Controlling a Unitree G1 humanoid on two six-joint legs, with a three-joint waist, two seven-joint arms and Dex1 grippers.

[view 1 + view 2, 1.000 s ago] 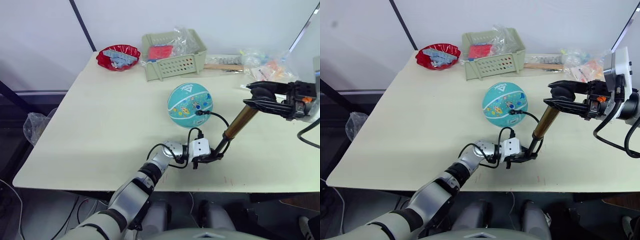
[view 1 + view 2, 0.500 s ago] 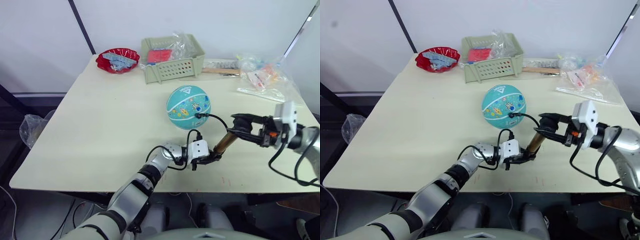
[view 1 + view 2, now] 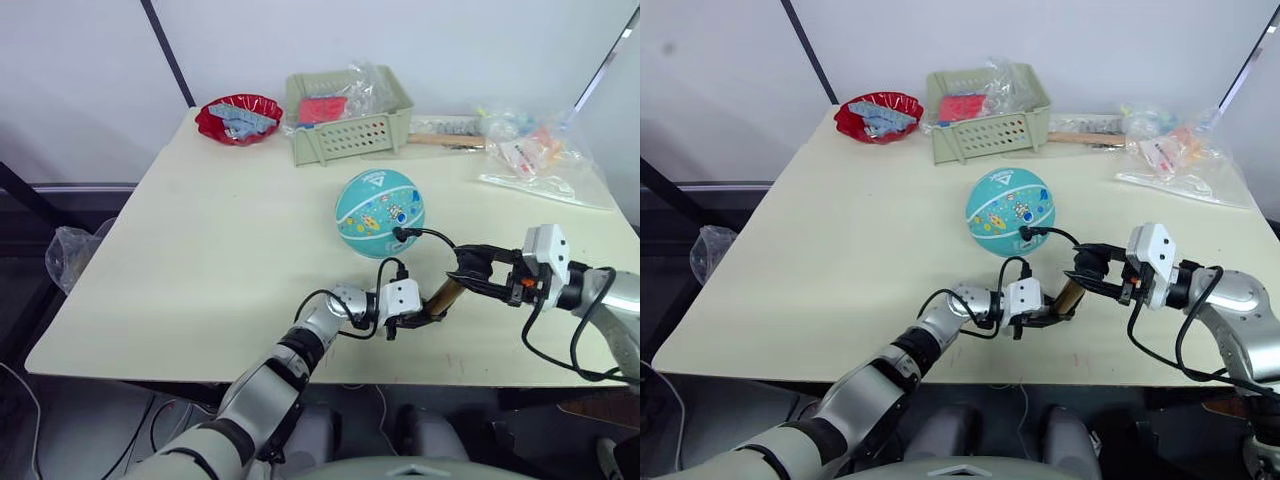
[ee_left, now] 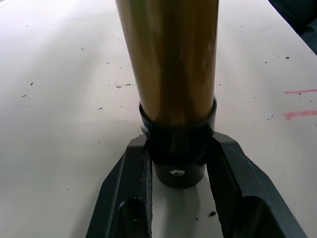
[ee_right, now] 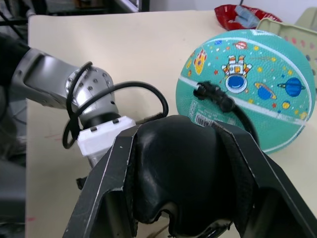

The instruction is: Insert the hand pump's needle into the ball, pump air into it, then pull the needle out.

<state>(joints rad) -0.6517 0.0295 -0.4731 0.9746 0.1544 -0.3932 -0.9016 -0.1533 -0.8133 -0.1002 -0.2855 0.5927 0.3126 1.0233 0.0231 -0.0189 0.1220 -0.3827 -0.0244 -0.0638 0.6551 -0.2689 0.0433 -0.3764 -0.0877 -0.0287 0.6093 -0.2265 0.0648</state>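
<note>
Left eye view, step: pumping, by my reading; the needle fitting (image 5: 207, 91) sits plugged into the ball, and the pin itself is hidden inside.
Red bowl (image 3: 238, 117): glossy and wavy-rimmed, at the far left corner of the table (image 3: 200, 250), a matte cream board with small specks.
Basket (image 3: 350, 127): pale green slotted plastic holding crinkled clear bags, behind the ball.
Left gripper (image 4: 181, 163): black fingers closed snugly on the pump's black bottom cap, pinning it near the front edge of the table.
Ball (image 3: 380, 212): pebbled teal rubber with white seams, cartoon prints and a barcode label, resting mid-table, just beyond the pump.
Pump (image 3: 444, 295): smooth brass-gold tube, round, leaning up toward the right; only a short stretch shows between the two grippers.
Hose (image 3: 432, 234): thin black rubber, arcing from the ball's near side to the pump.
Right gripper (image 3: 474, 268): fingers clasped round the rounded black handle at the top of the pump.
Next move: probably a lift of the handle along the tube's axis, while the left grip keeps the base planted so the hose does not tug the fitting.
Clear bags (image 3: 540, 160): crumpled, at the far right.
</note>
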